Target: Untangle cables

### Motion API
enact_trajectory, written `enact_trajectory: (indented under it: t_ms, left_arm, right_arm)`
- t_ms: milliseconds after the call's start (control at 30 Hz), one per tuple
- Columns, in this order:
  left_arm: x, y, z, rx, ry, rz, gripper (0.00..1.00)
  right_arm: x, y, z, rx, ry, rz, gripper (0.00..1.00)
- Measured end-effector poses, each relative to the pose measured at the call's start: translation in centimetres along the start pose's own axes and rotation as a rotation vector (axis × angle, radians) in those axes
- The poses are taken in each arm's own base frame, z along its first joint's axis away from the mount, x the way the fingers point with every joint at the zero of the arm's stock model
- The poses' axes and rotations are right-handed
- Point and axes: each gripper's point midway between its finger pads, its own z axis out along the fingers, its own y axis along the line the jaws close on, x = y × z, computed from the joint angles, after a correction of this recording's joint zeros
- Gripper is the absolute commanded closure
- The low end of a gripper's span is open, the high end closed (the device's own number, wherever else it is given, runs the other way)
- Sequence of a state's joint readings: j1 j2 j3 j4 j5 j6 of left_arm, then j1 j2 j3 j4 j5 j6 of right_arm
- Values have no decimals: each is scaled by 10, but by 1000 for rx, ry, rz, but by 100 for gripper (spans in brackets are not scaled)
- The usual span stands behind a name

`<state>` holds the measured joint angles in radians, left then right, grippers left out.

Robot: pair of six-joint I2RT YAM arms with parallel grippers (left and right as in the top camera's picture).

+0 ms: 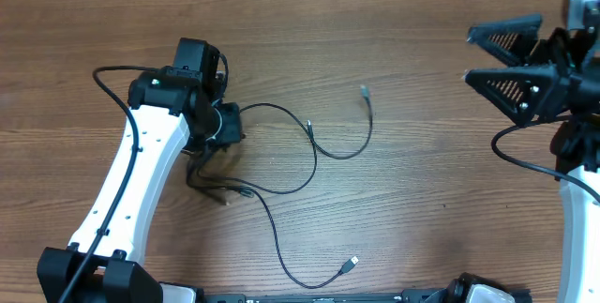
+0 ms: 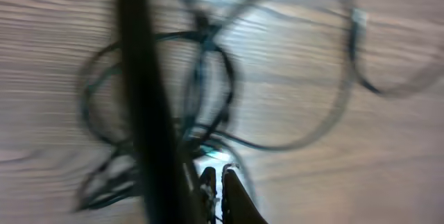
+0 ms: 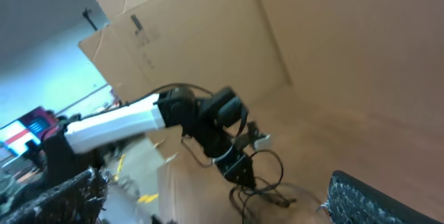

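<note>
- We read the step in hand as the first pull on the knot. The left gripper (image 2: pixel 216 177) is raised well above the bunched end of the cables (image 1: pixel 315 158), at the left of the table (image 1: pixel 422 200).
- Most of the cables already lie in loose strands. One runs up to a small plug (image 1: pixel 364 90) near the table's middle, and another trails toward the near edge and ends in a silvery plug (image 1: pixel 349 265). The strands still cross one another beside the left wrist.
- In the left wrist view the fingers are drawn close together over the dark loops. They seem to be pinching a strand, though the picture is badly blurred and we would not swear to it.
- The right gripper (image 1: pixel 467 54) hangs well apart at the far right. Its jaws are spread wide, it holds nothing and is nowhere near the cables.
- Next, we judge, the left arm should lift or drag its strand slowly away from the crossing and watch that the other loops do not tighten.
- The right arm could come in to pin a free strand near the middle so the knot opens rather than slides.
</note>
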<state>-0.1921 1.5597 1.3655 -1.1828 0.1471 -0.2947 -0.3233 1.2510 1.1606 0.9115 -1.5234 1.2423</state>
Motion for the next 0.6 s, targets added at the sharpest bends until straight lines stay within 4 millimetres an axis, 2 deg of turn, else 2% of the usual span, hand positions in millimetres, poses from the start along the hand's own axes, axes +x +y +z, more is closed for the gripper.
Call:
enact_trajectory:
  t_ms: [133,233,433,600]
  left_arm:
    - [10,-26,-5,131,49,27,96]
    - [6,-49,-24,247,41,68,96]
    - [-14,-85,-90,398,-65,144,96]
    - [-12,-98,-140,454,-106,142,96]
  right_arm:
    - [10,-5,4,-18,15,24,0]
    - [23,-8,12,-48,31,38,0]
    - [52,1,40,-163,75,-90,0]
    - [60,15,56,-244,80,-288,0]
